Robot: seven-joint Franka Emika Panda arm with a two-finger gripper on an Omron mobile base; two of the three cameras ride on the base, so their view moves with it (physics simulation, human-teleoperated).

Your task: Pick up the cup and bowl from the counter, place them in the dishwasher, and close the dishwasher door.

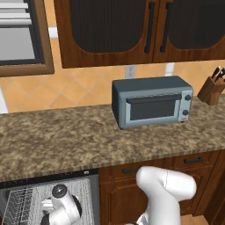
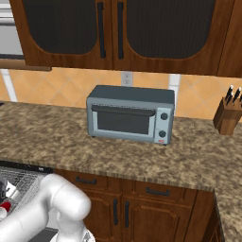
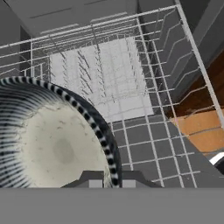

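Observation:
In the hand view the grey bowl (image 3: 57, 146), with its speckled pale inside and striped rim, hangs over the white wire rack (image 3: 109, 83) of the dishwasher. My gripper (image 3: 111, 183) is shut on the bowl's near rim, one fingertip on either side of it. From the left base view my arm reaches down into the open dishwasher (image 1: 48, 178) under the brown granite counter (image 1: 66, 136), and the wrist hides the fingers. A bit of red, apparently the cup (image 2: 4, 206), shows in the rack at the left edge of the right base view.
A grey toaster oven (image 1: 151, 102) stands on the counter, with a knife block (image 1: 212, 90) at the far right. Wooden drawers (image 1: 193, 161) sit right of the dishwasher. Orange floor (image 3: 201, 131) shows beside the rack in the hand view.

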